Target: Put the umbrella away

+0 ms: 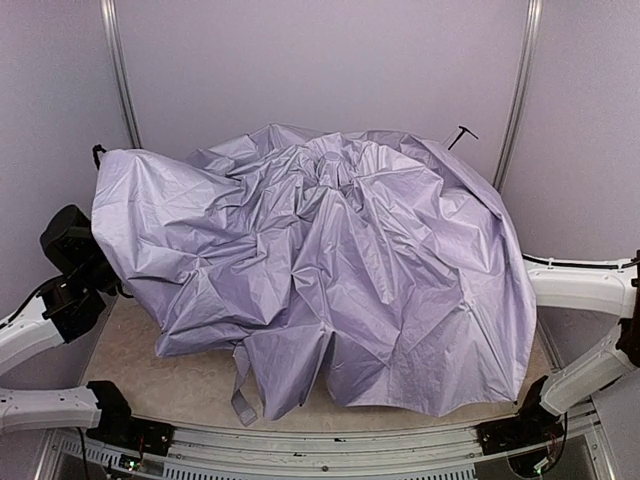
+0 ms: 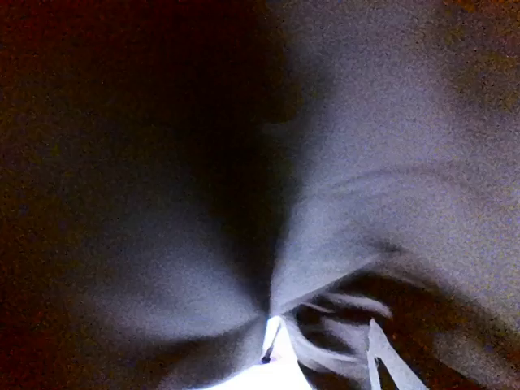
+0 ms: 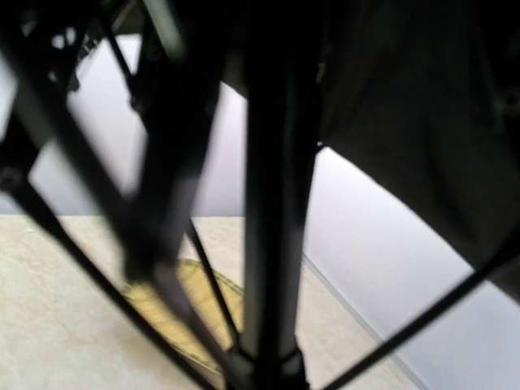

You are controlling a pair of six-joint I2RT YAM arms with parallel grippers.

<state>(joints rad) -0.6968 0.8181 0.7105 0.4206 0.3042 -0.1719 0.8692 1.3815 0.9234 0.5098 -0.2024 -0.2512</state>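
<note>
On the surface (image 1: 190, 385), the open umbrella (image 1: 330, 270) shelters a woven tray (image 3: 201, 284); both grippers lie hidden beneath it, the left open, the right nearly closed.

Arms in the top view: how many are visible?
2: left arm at the left edge, right arm at the right edge; there the umbrella hides both pincers.

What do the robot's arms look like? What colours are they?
Both arms are smooth white tubes joined by chunky black joints. The left arm has a boxy black block next to the umbrella. The right arm has a thin black cable running along its top. The grippers are hidden under the fabric, so I cannot tell what they look like.
</note>
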